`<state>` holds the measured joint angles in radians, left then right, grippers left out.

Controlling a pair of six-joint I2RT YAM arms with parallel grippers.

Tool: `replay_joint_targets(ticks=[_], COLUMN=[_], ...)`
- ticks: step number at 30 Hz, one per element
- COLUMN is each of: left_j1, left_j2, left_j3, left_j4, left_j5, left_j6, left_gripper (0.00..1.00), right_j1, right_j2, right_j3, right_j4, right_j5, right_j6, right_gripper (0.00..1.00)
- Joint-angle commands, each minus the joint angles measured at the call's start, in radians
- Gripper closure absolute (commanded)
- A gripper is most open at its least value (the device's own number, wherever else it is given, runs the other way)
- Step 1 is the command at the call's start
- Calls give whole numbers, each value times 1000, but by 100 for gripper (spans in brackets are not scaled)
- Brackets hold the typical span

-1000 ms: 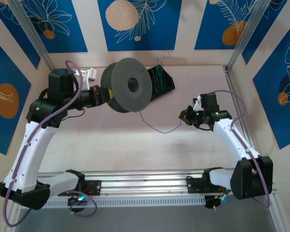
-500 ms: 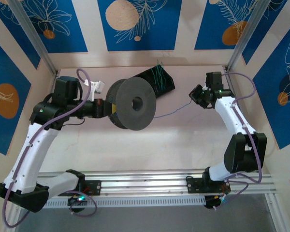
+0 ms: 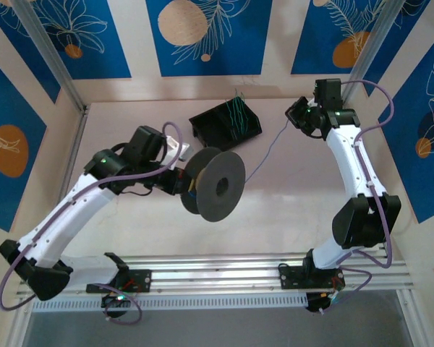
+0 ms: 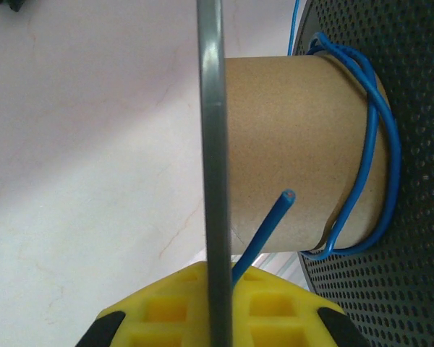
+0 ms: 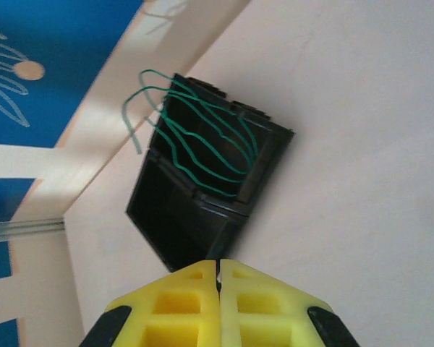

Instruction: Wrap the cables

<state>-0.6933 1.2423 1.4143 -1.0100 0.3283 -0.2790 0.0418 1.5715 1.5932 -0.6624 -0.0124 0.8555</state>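
A pale pinkish-beige table (image 3: 296, 195) sat inside walls of blue panels (image 3: 210, 36) printed with white leaf outlines and orange circles, with an aluminium rail (image 3: 217, 275) along the near edge. The left gripper (image 4: 217, 318) was clamped on one flange of a dark grey plastic spool (image 3: 218, 186), held above the table's middle. A thin blue cable (image 4: 264, 231) was looped round the spool's brown cardboard core and stretched across to the right gripper (image 5: 219, 271), whose yellow fingers were pressed together near the far right corner. Thin green cables (image 3: 236, 113) lay draped over a black plastic box (image 5: 202, 217) by the back wall.
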Motion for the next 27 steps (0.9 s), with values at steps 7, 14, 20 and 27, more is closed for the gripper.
replay_joint_targets(ticks=[7,14,20,27], left_j1=[-84,-81,-69,-25], left_j2=[110,190,261,293], left_j3=[-19,-31,-21,-50], left_j4=[19,110,182,302], left_j5=[-74,-66,-21,23], left_j6=[-11,-79,-152,-279], left_gripper=[100,100,100,100], right_j1=[147,313,411,449], right_j2=[16,6,-51,-153], right_j3=[174,205,127,-14], right_j4=[48,113,203,313], right_j5=[-60,-86,-96,-125], right_j6=[55,27,35,118], right_gripper=[100,100,100,100])
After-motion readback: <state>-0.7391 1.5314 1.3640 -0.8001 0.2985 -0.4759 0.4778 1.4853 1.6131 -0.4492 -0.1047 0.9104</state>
